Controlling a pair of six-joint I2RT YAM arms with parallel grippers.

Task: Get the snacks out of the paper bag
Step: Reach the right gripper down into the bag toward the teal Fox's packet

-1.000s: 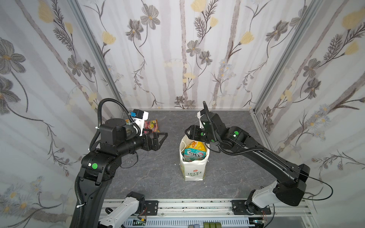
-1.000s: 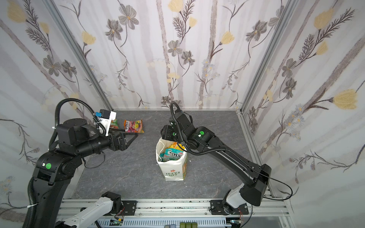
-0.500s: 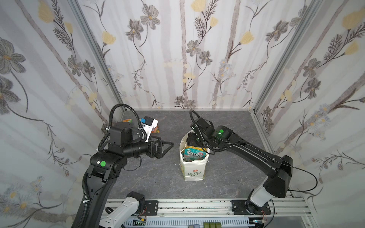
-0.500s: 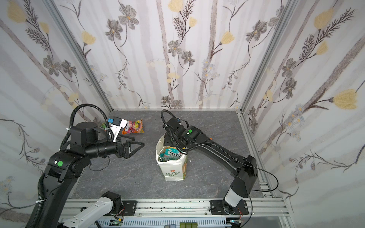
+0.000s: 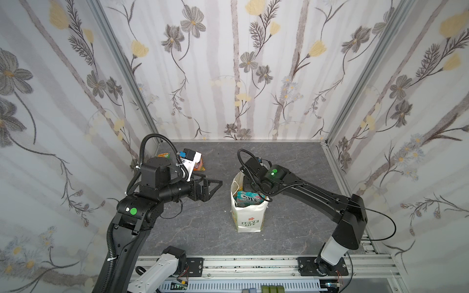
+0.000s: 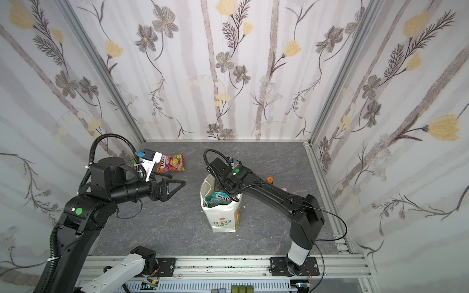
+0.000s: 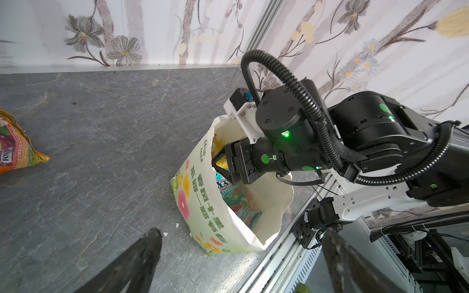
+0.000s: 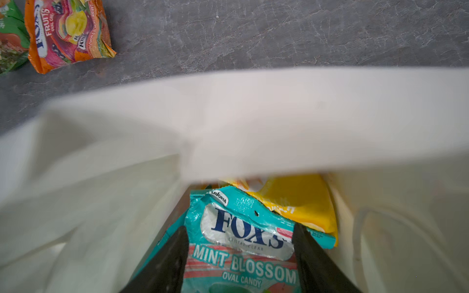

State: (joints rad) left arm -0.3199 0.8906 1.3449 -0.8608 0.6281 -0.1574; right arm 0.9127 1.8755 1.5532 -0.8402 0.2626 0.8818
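- Two snacks lie out on the grey stone-patterned tabletop (image 5: 193, 228) near its back left corner: an orange crinkly foil packet (image 8: 68, 33) and, just beside it, a green foil packet (image 8: 11, 45).
- Two more show inside the tall white paper bag (image 5: 250, 218), which stands upright mid-tabletop: a teal foil packet (image 8: 241, 243) on top and a yellow foil packet (image 8: 299, 200) behind it. Any beneath are hidden.
- The step in hand is the next pick. The right hand (image 8: 239, 227) is down in the bag's mouth, fingers spread either side of the teal packet, not pinching.
- The next move likely calls for closing on that packet and lifting straight up, clear of the thin walls.
- One left hand (image 5: 213, 187) hovers spread wide and empty, apart from the bag.
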